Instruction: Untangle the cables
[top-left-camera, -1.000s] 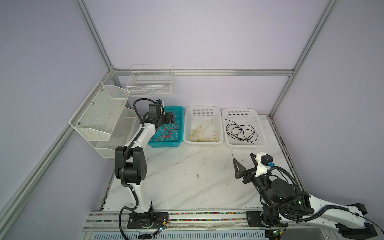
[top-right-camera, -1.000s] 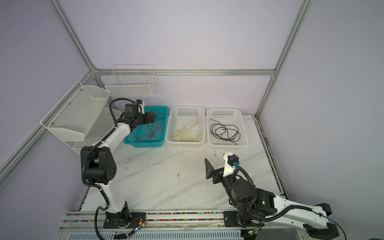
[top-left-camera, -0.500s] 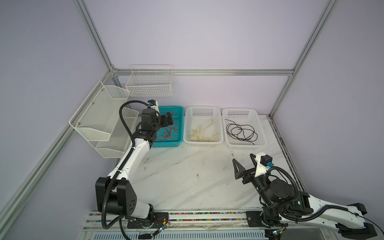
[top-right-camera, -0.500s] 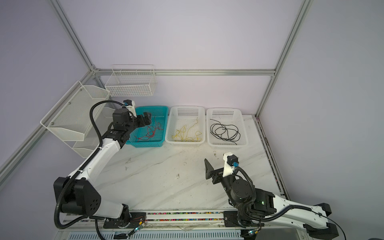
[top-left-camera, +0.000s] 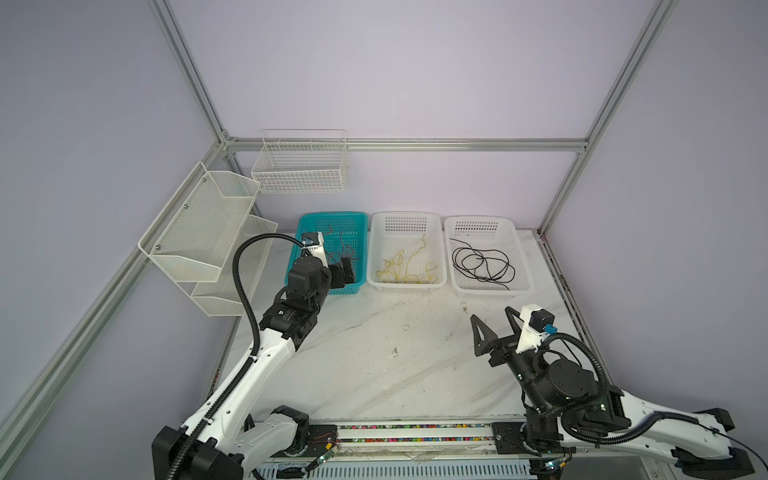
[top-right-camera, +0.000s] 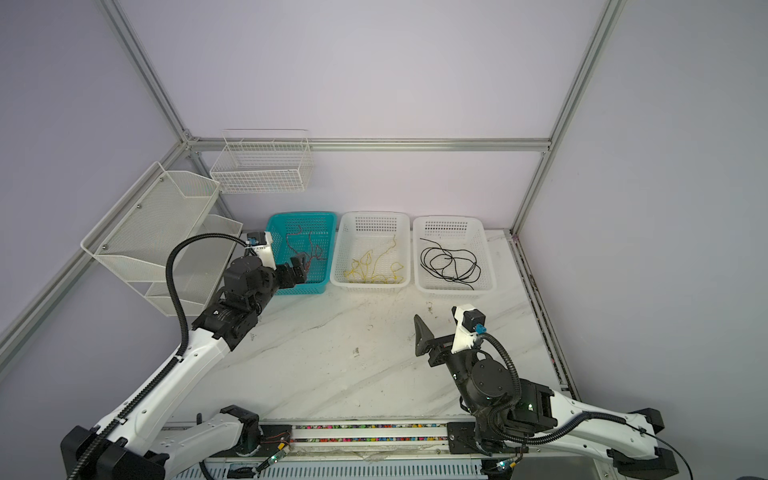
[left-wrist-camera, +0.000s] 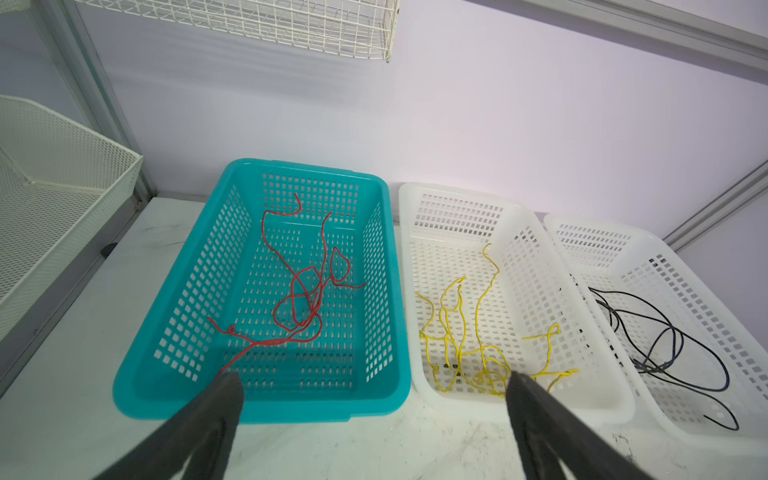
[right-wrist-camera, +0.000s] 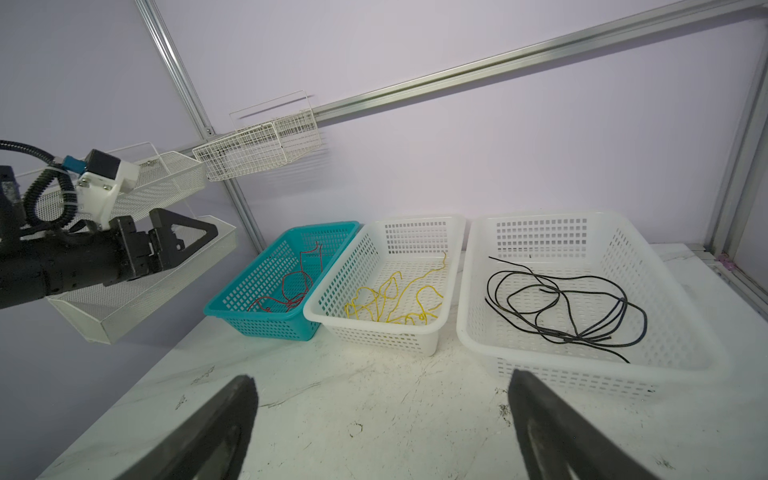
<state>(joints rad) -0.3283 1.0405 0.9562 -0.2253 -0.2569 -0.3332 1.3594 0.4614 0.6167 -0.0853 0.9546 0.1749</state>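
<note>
The cables lie apart in three baskets along the back wall. A red cable is in the teal basket. A yellow cable is in the middle white basket. A black cable is coiled in the right white basket. My left gripper hangs open above the teal basket's front edge, holding nothing. In the left wrist view the red cable's near end passes behind one fingertip. My right gripper is open and empty over the marble table, short of the right white basket.
A white wire basket hangs on the back wall. A two-tier mesh shelf juts from the left wall beside the left arm. Aluminium frame posts stand at the back corners. The marble table top is scuffed.
My left arm has swung and drawn back from over the teal basket toward its front edge, its jaws widening slightly. The right arm and the cables have not moved.
</note>
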